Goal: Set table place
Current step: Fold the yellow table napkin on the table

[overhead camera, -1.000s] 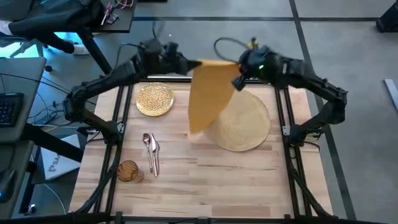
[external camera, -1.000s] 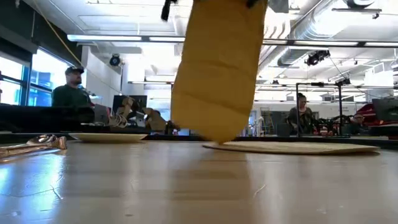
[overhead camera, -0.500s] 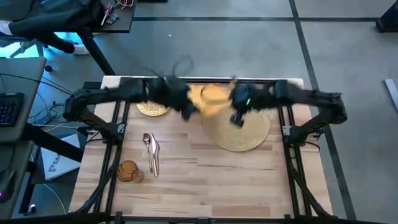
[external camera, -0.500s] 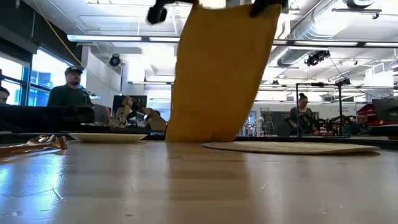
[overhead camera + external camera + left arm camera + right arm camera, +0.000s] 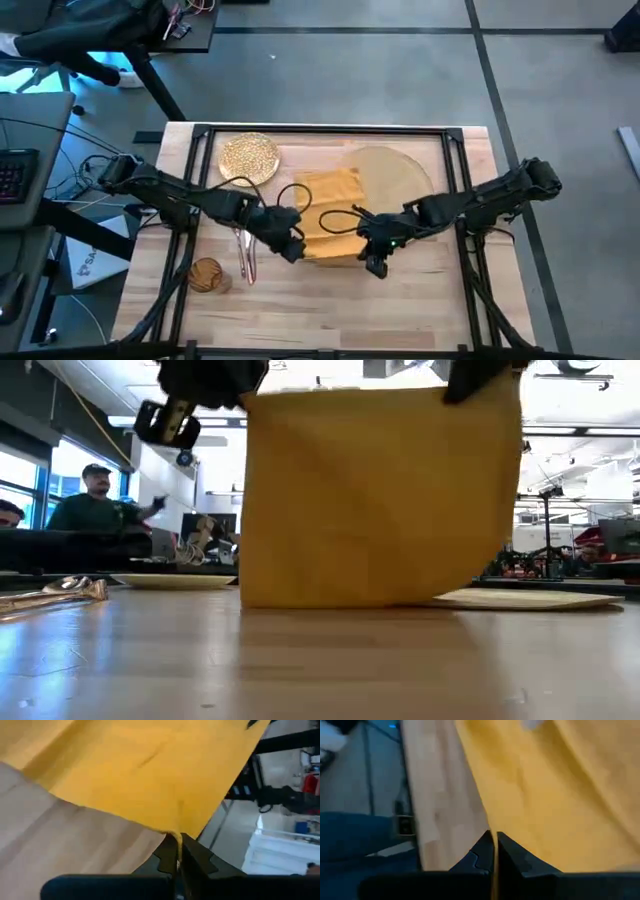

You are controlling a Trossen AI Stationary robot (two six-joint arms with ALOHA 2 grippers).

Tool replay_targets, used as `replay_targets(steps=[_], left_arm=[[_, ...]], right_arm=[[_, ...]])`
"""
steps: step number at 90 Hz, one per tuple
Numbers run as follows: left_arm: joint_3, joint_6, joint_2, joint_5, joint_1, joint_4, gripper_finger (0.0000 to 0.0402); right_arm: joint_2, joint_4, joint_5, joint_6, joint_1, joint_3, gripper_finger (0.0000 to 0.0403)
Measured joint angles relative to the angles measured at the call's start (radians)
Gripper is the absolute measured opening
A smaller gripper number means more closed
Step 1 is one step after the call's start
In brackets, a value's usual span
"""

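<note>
Since half a second ago, both arms are carrying the napkin point(image 5: 328, 215) from the table's point(image 5: 420, 300) far edge toward its centre, and its lower edge is now resting on the wood. This suggests the laying-out step is under way. The left gripper point(image 5: 288, 243) and right gripper point(image 5: 376, 252) are each pinching a near corner of the cloth. The napkin's long axis is running from 12 to 6 o'clock; its 1 o'clock portion is overlapping the mat point(image 5: 395, 170).
</note>
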Motion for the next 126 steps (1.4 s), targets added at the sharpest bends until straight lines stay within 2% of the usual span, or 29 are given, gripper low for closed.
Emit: replay_targets(steps=[9, 25, 37, 46, 61, 77, 94, 102, 114, 126], left_arm=[[-0.002, 0.015, 0.0, -0.07, 0.039, -0.017, 0.0], [-0.001, 0.116, 0.0, -0.109, 0.146, -0.023, 0.0], [-0.001, 0.184, 0.0, -0.075, 0.202, -0.024, 0.0], [-0.001, 0.213, 0.0, 0.031, 0.199, -0.023, 0.0], [0.0, 0.225, 0.026, 0.177, 0.132, -0.027, 0.0], [0.0, 0.145, 0.095, 0.252, 0.022, 0.035, 0.0], [0.0, 0.068, 0.166, 0.274, -0.069, 0.136, 0.0004], [-0.001, 0.042, 0.183, 0.32, -0.082, 0.137, 0.0023], [-0.001, 0.029, 0.181, 0.397, -0.087, 0.148, 0.0071], [-0.001, 0.027, 0.175, 0.434, -0.074, 0.133, 0.0117]], right_arm=[[0.0, -0.034, 0.042, -0.029, -0.071, 0.0, 0.0], [0.0, -0.086, 0.057, -0.129, -0.224, 0.0, 0.0], [0.0, -0.118, -0.016, -0.201, -0.273, 0.0, 0.0], [0.002, -0.128, -0.11, -0.228, -0.229, -0.003, 0.0], [0.003, 0.008, -0.207, -0.186, -0.089, -0.105, 0.0], [0.003, 0.226, -0.257, -0.038, 0.06, -0.243, 0.0], [0.003, 0.45, -0.258, 0.085, 0.169, -0.359, 0.0], [0.004, 0.46, -0.256, 0.118, 0.194, -0.388, 0.0], [0.005, 0.464, -0.281, 0.132, 0.206, -0.407, 0.0001], [0.005, 0.485, -0.382, 0.126, 0.199, -0.407, 0.0031]])
